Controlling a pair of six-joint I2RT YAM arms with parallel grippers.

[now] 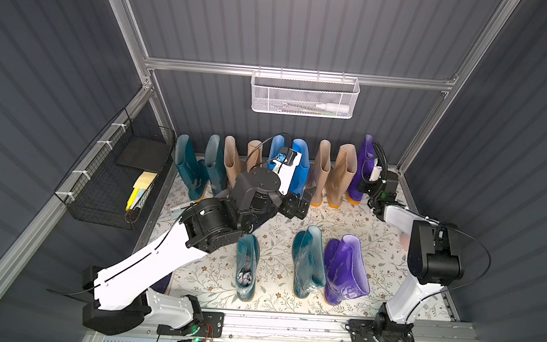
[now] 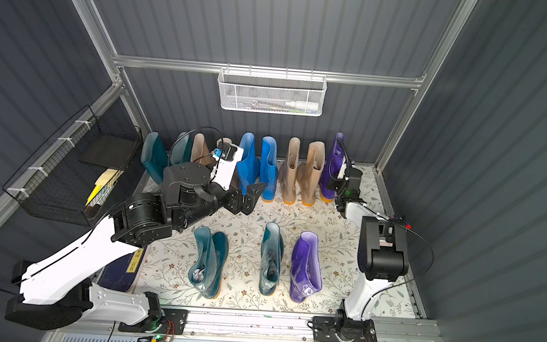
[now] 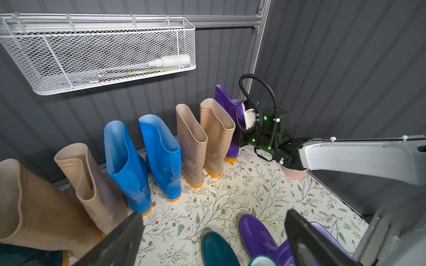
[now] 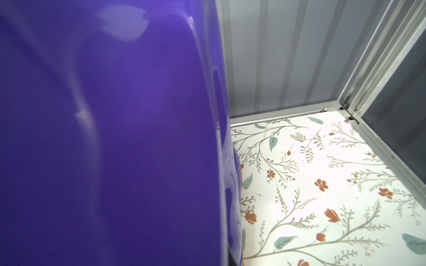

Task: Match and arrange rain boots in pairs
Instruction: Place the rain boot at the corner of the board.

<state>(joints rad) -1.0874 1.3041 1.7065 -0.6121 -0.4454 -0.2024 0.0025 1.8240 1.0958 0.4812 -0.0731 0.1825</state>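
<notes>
Standing in a row along the back wall of the floral tabletop (image 1: 328,223) are nine of the rain boots. From the robot's left they are two dark teal boots (image 1: 187,168), two beige boots (image 1: 232,162), two bright blue boots (image 1: 300,167), another beige pair (image 1: 343,174) and a single purple boot (image 1: 363,159) at the right end. All are upright on their orange-tan soles.

Three more boots stand nearer the robot, well apart from the row: a teal boot (image 1: 246,266), a second teal boot (image 1: 306,261), and just beside that one a front purple boot (image 1: 344,267).

The left gripper (image 1: 304,201) hovers high in front of the blue pair with its jaws spread wide and nothing between them. In the left wrist view its dark fingers (image 3: 124,237) frame only bare tabletop and the tops of the front boots.

The right gripper (image 3: 240,140) is pressed close against the shaft of the back-row purple boot, whose glossy side fills much of the right wrist view. Its jaws are closed, but the boot and the beige pair hide the fingertips — I cannot tell whether they pinch the boot's wall.
</notes>
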